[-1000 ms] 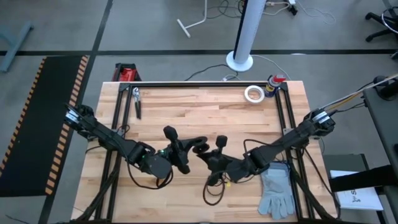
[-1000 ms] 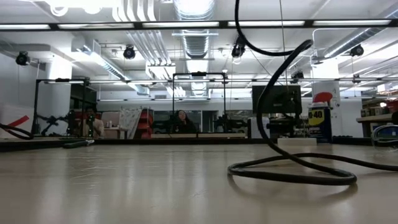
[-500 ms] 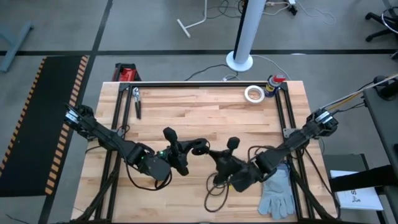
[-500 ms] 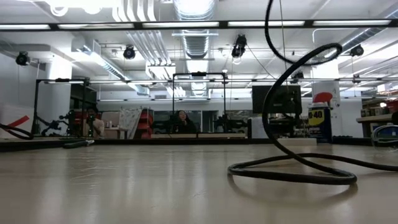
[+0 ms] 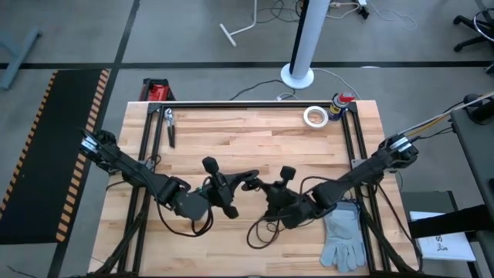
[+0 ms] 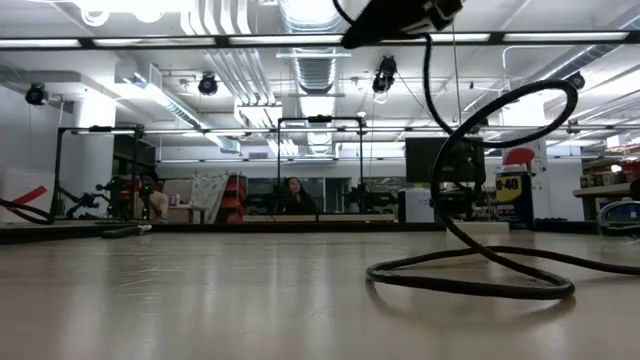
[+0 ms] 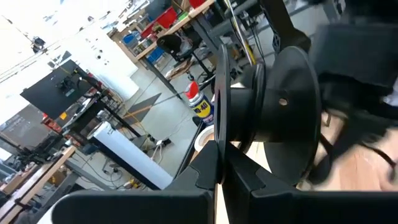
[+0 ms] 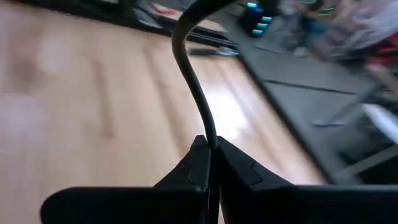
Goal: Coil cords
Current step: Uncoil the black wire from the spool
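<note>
Cord (image 8: 194, 93) pinched in closed right gripper (image 8: 208, 148); left gripper (image 7: 219, 163) closed too

right gripper (image 8: 209, 163): pinching cord (image 8: 194, 87) | cord arcs over apparently wooden table (image 8: 74, 118)

even, bright overhead light falls on the pale wooden butcher-block table (image 5: 255, 139) in the high view, with only faint soft shadows under the arms. in the low view long white ceiling light strips (image 6: 300, 40) glare, and the near tabletop lies soft and out of focus with a dull sheen. the right wrist view is smeared by motion blur, its background washed out. the left wrist view is bright at its upper corner and blurred towards one side.
</note>
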### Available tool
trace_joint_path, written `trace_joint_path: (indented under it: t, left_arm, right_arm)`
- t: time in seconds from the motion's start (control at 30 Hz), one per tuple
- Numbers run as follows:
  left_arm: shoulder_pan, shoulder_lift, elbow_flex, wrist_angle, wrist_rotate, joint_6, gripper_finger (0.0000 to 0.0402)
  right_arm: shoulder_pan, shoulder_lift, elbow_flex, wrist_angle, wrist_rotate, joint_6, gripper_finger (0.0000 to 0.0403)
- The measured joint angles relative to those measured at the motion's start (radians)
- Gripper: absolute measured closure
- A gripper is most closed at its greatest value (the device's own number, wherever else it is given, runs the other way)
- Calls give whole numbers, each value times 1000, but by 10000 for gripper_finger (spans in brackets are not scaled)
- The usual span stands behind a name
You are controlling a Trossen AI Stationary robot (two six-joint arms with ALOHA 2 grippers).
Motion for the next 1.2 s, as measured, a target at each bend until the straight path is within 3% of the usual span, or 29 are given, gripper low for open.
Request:
trace_joint_path:
  t: [0.17, 0.27, 0.47, 0.67, 0.87, 0.93, 1.1, 1.2]
  left_arm:
    - [9, 0, 0, 22, 1, -4, 401]
    - [16, 0, 0, 22, 1, -5, 402]
    - [19, 0, 0, 19, -1, -2, 402]
    - [22, -1, 0, 16, -9, 11, 402]
    - [22, -7, 0, 3, -17, 11, 402]
    - [22, -7, 0, 2, -29, 11, 402]
    - [22, 0, 0, 8, -32, -3, 402]
    - [22, 2, 0, 14, -36, -13, 402]
  right_arm:
    - [-18, 36, -20, 189, -254, -39, 370]
    - [-18, 54, -7, 193, -379, -12, 347]
    - [12, 32, 58, -158, -553, 184, 283]
    - [71, 5, 141, -481, -561, 328, 225]
    - [134, 3, 213, -699, -487, 425, 198]
    - [154, 2, 236, -710, -368, 430, 195]
    - [193, -1, 275, -628, 67, 413, 198]
    - [182, -1, 277, -545, 200, 334, 202]
